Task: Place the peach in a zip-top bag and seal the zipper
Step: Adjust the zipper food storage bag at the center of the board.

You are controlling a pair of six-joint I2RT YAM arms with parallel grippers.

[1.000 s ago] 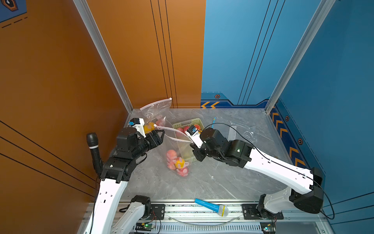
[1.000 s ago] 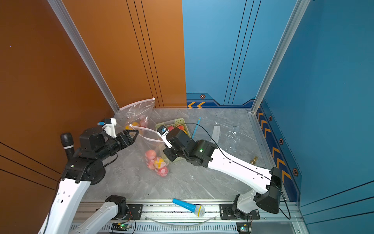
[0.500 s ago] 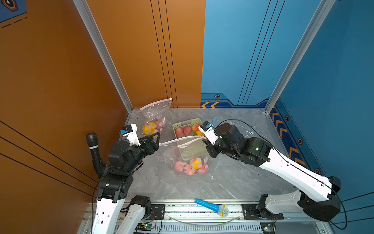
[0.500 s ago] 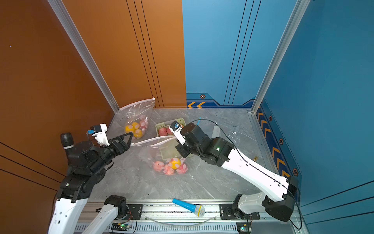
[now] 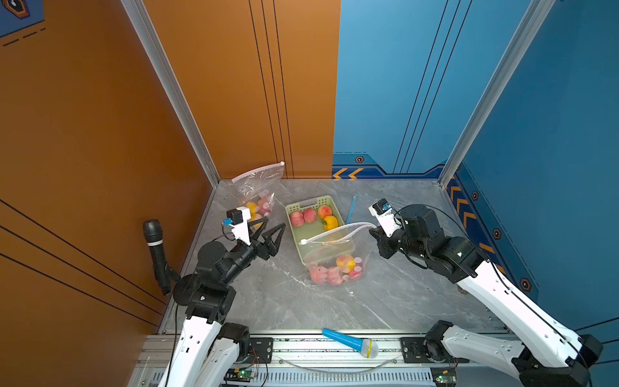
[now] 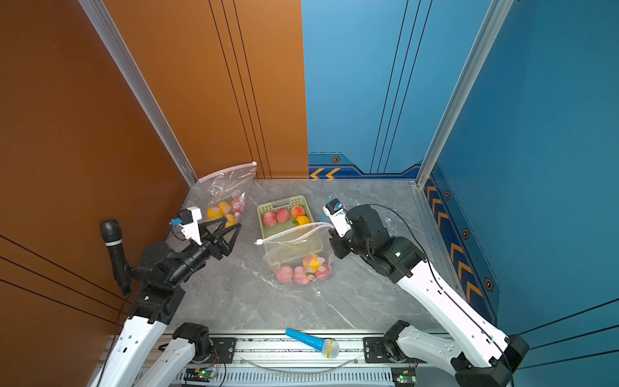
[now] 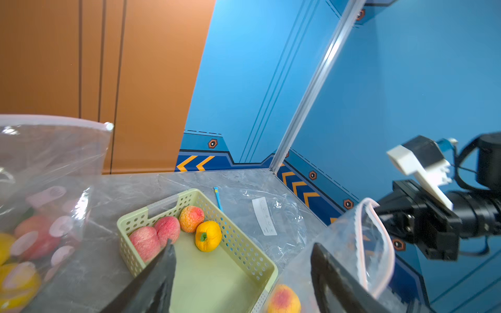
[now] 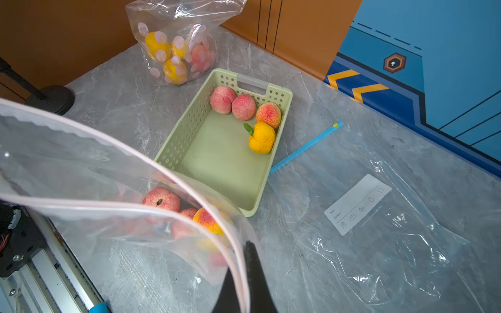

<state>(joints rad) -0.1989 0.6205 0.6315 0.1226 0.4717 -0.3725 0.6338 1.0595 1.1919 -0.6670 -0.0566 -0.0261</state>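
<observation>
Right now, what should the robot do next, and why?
Probably bring the open left gripper to the free end of the zip-top bag and pinch it. The right gripper holds only the other end, the mouth gapes with peaches inside; sealing needs both ends held.

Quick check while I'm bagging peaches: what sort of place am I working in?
Probably a staged robot test booth, not a real kitchen: orange and blue panel walls set in aluminium posts box in a small marble-look table, with a mounting rail along its front edge.
</observation>
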